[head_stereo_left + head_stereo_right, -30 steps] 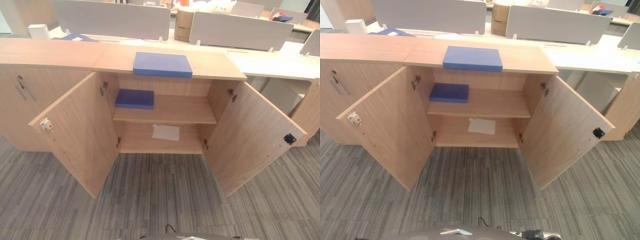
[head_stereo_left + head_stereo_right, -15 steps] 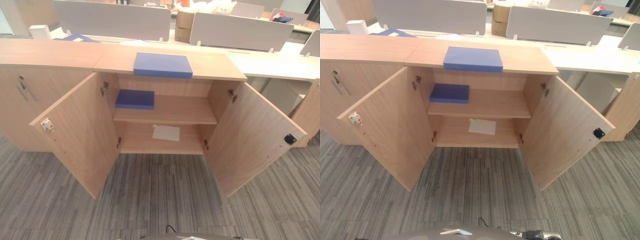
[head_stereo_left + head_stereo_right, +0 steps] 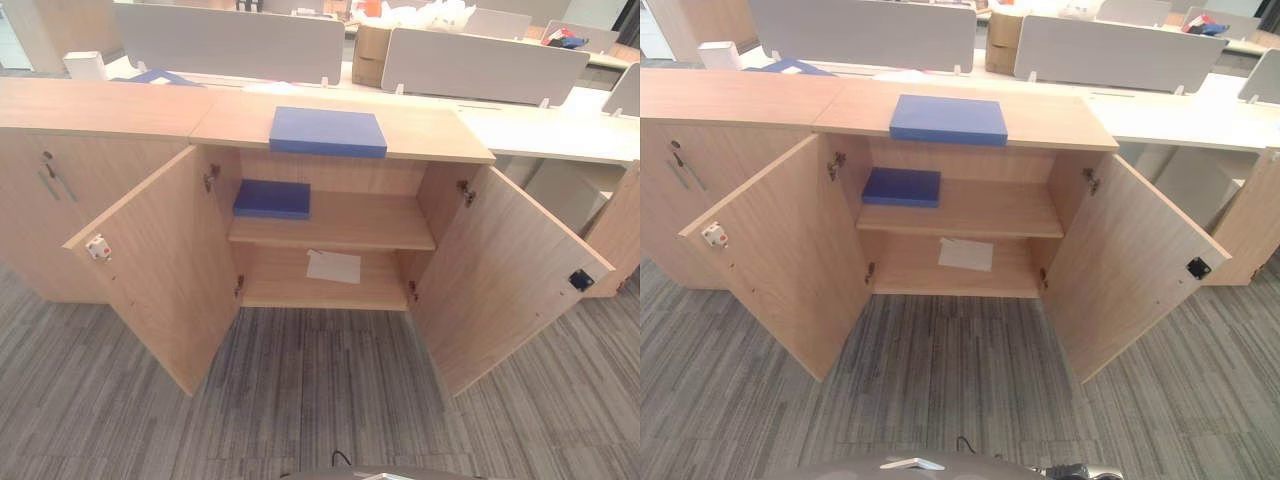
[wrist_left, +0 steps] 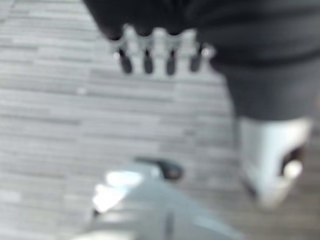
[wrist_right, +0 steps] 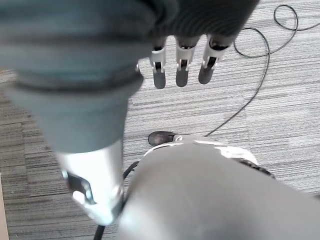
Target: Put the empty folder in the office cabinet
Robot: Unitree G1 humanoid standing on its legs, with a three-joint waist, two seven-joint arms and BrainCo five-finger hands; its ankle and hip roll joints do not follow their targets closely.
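Observation:
A blue folder (image 3: 327, 131) lies flat on top of the wooden office cabinet (image 3: 440, 130), near its front edge. Both cabinet doors stand wide open, the left door (image 3: 160, 270) and the right door (image 3: 500, 280). A second blue folder (image 3: 272, 198) lies at the left end of the upper shelf (image 3: 370, 222). On the lower shelf rests a white sheet of paper (image 3: 333, 266). My left hand (image 4: 157, 47) hangs over the carpet with straight fingers, holding nothing. My right hand (image 5: 182, 62) hangs the same way, open and far from the cabinet.
A closed cabinet (image 3: 40, 200) with a key in its lock adjoins on the left. Desks with grey dividers (image 3: 230, 40) and a cardboard box (image 3: 372, 52) stand behind. Grey striped carpet (image 3: 320, 390) stretches between me and the open doors.
The whole picture has shifted slightly down, so the camera has moved a little. Folders, doors and hands stay where they were.

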